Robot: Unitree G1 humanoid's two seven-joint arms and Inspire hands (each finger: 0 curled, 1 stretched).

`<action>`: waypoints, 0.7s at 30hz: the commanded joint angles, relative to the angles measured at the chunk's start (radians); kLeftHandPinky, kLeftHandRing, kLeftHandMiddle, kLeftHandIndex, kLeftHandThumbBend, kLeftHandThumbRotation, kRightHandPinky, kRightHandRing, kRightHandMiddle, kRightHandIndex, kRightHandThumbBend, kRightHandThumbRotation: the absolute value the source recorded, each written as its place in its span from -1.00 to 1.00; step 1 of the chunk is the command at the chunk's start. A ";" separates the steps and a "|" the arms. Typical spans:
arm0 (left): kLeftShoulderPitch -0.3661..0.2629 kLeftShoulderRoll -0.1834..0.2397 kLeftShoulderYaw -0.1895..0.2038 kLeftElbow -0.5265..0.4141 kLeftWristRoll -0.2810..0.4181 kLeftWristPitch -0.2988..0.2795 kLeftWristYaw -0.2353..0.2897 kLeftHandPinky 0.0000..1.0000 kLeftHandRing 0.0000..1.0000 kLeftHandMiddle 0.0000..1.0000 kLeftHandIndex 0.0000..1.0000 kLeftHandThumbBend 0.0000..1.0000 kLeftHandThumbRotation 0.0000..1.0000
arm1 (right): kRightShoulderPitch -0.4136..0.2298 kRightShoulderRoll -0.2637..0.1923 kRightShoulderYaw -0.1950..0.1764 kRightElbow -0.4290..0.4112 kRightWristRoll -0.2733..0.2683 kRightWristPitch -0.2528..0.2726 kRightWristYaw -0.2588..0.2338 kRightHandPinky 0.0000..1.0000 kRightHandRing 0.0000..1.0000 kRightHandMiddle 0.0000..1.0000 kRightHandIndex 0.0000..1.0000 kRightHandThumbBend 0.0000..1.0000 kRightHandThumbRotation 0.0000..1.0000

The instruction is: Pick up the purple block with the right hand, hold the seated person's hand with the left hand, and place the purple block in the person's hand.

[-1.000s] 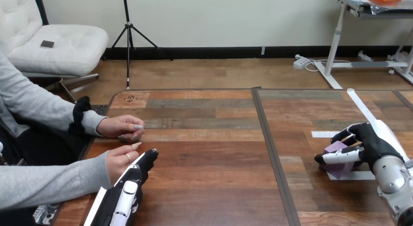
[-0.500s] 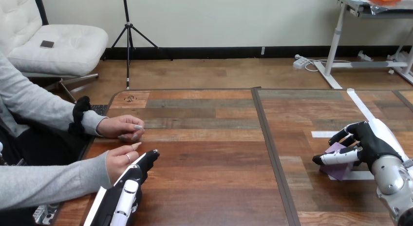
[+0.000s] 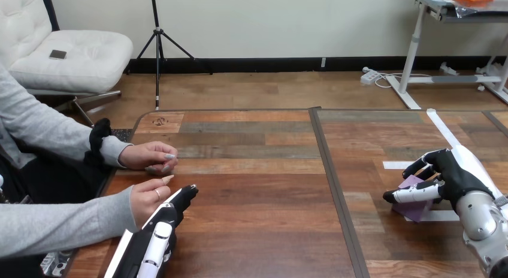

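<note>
The purple block (image 3: 413, 208) is at the table's right side, tilted between the thumb and curled fingers of my right hand (image 3: 456, 175), which is shut on it. At the lower left my left hand (image 3: 157, 229) lies with straight fingers, open, right beside the person's nearer hand (image 3: 147, 198) and touching its side. That nearer hand rests on the table edge, loosely curled. The person's farther hand (image 3: 150, 155) lies with curled fingers on the table a little beyond it.
White tape strips (image 3: 443, 129) mark the table (image 3: 257, 194) around the block's spot at the right. A dark seam (image 3: 333, 176) runs front to back between the two tabletop halves. The wide middle stretch of wood lies between my two hands.
My right hand has edged slightly left with the purple block, which now sits more tilted in its grip. My left hand and the person's hands have barely moved.
</note>
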 commanded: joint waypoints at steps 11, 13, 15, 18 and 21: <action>-0.035 0.004 -0.006 -0.052 -0.003 0.010 0.000 1.00 0.95 0.87 0.75 -0.19 1.00 | -0.036 -0.037 0.016 -0.016 -0.016 -0.040 -0.004 -0.26 -0.15 -0.06 -0.05 0.78 -1.00; -0.038 0.009 -0.005 -0.049 0.005 0.004 0.000 1.00 0.95 0.87 0.75 -0.19 1.00 | -0.038 -0.038 0.015 -0.018 -0.016 -0.044 -0.005 -0.27 -0.16 -0.07 -0.05 0.78 -1.00; -0.039 0.009 -0.004 -0.047 0.006 0.001 0.000 1.00 0.95 0.87 0.75 -0.19 1.00 | -0.038 -0.039 0.016 -0.020 -0.017 -0.053 -0.008 -0.27 -0.16 -0.07 -0.05 0.78 -1.00; -0.037 0.008 -0.004 -0.048 0.003 0.000 -0.001 1.00 0.95 0.87 0.75 -0.14 1.00 | -0.037 -0.041 0.015 -0.022 -0.017 -0.065 -0.007 -0.28 -0.17 -0.07 -0.06 0.79 -1.00; -0.036 0.008 -0.003 -0.050 0.003 0.002 0.000 1.00 0.95 0.87 0.74 -0.09 1.00 | -0.042 -0.041 0.011 -0.023 -0.015 -0.067 0.000 -0.26 -0.16 -0.07 -0.06 0.78 -1.00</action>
